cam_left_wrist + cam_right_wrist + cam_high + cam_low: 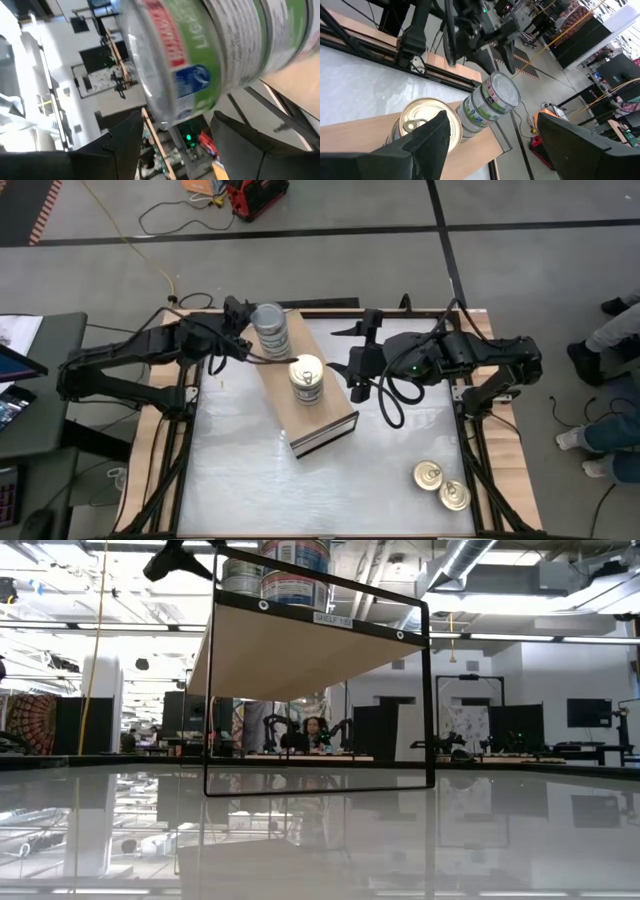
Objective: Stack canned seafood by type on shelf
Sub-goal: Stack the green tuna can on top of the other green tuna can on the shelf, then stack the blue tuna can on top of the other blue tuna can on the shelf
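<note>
Two gold pull-tab tins (441, 485) sit loose on the near right corner of the worktop (240, 480), touching or almost touching, well apart from everything else. Not shelved yet, so those are what's left, as far as the views show.

Mid-worktop, the shelf (322, 430) runs diagonally, dark-edged open end toward the near side. On its top board: a gold-top stack (307, 378) toward the middle and a silver-top stack (268, 328) at the far end. Types look kept apart, gold with gold, silver with silver. Exact tin count per stack can't be read from these views; each looks several high.

Right hand (357, 370) hovers just beside the gold-top stack, fingers spread wide, nothing between them. Right wrist view shows both stacks ahead of it.

Left hand (236, 338) is at the silver-top stack, fingers apart with the tins beyond their tips; the left wrist view shows a gap between fingers and labels, so it reads as beside the stack, not pinching.

Judgement: most of the sort is done; remaining work is fetching the two loose gold tins onto the gold stack.
</note>
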Robot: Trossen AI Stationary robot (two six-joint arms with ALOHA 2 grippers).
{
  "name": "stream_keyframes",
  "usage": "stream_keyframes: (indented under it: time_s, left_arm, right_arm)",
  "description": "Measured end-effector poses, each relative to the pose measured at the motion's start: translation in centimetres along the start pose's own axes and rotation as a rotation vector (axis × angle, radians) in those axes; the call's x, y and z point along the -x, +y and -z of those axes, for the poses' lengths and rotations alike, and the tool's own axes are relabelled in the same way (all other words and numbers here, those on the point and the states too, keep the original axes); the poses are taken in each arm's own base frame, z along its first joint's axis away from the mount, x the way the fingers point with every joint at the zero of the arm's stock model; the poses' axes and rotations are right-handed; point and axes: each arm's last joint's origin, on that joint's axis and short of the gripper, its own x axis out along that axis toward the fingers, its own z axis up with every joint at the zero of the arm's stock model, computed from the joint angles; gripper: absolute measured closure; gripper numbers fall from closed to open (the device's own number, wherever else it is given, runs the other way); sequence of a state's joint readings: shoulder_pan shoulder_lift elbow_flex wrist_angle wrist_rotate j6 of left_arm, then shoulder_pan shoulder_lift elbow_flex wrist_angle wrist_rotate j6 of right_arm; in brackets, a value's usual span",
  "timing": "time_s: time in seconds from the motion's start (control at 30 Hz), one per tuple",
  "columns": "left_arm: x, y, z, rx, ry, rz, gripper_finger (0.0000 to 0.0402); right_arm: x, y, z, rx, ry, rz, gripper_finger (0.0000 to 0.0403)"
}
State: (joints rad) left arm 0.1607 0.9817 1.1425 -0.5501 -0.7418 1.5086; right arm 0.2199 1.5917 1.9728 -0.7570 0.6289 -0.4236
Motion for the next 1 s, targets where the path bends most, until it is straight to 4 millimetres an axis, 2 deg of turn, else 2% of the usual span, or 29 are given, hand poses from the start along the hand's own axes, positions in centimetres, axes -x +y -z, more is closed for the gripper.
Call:
stream_keyframes:
  time_s: [0.2, 0.4, 0.5, 0.63, 0.77, 0.87, 1.0]
  left_arm:
    - [0.7, 1.1, 0.3, 0.023, -0.023, -0.023, 0.0178]
    - [1.3, 1.0, -0.2, 0.015, 0.021, -0.025, 0.0178]
    - [2.1, 1.6, -0.1, 0.109, 0.033, -0.084, 0.0178]
    - [4.6, 1.1, -1.0, 0.186, -0.137, -0.082, 0.0178]
    - [6.4, 0.4, -2.4, 0.284, -0.228, -0.054, 0.0178]
    - [7.9, -0.5, -3.2, 0.43, -0.349, 0.029, 0.0178]
    - [9.6, -1.7, -4.2, 0.619, -0.572, 0.272, 0.0178]
  right_arm:
    - [0.0, 0.0, 0.0, -0.006, -0.001, 0.0, 0.0072]
    - [0.0, 0.0, 0.1, -0.014, 0.012, -0.006, 0.0072]
    - [0.1, 0.3, 0.9, -0.059, 0.076, -0.03, 0.0072]
    - [0.1, 0.6, 2.8, -0.129, 0.249, -0.064, 0.0072]
    - [0.1, 2.3, 4.1, -0.168, 0.366, -0.102, 0.0072]
    - [0.5, 3.9, 5.1, -0.2, 0.445, -0.166, 0.0072]
    - [0.0, 6.4, 7.5, -0.256, 0.613, -0.287, 0.0075]
